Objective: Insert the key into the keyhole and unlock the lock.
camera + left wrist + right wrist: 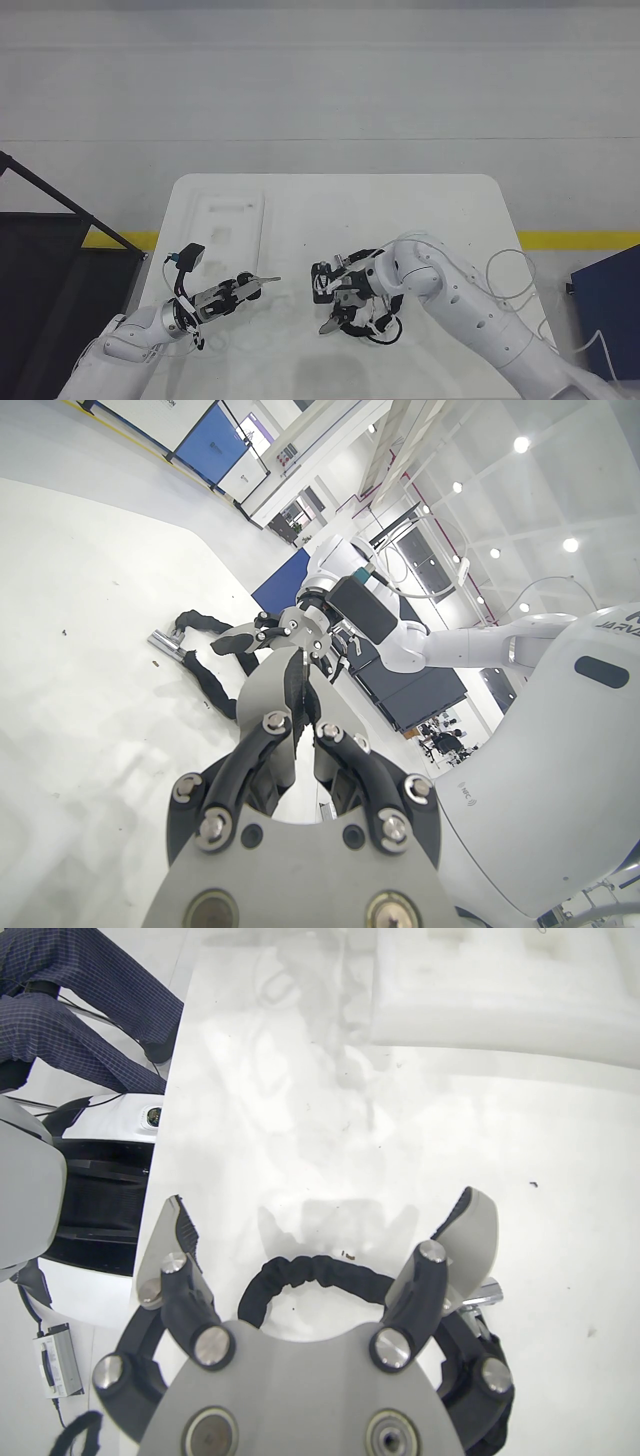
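Left gripper (302, 660), closest to the lens in its own wrist view, is clenched, its dark pads pressed together along their length. From above, a thin silvery sliver, the key (268, 279), juts from its tips and points toward 3 o'clock, clear of the lock. This gripper hangs over the white table (450, 220) at about 9 o'clock from the tabletop's middle.

Right gripper (325, 1223) stands released, its two fingers (472, 1218) spread wide and holding nothing. It hovers low near the middle of the table, at 3 o'clock from the key. The lock (165, 646) lies flat on the table beneath it: a short chrome body (482, 1299) with a black-sleeved cable (315, 1268) running from it in a loop. In the right wrist view the cable arcs between the roots of the spread fingers, while the chrome body sits just beside the outer side of one finger. Whether the two touch cannot be told. Seen from the left wrist, the chrome body rests on bare tabletop, apart from the nearer padded fingertip.

White foam tray (232, 222) lies at 10 o'clock on the table, beyond the left gripper.
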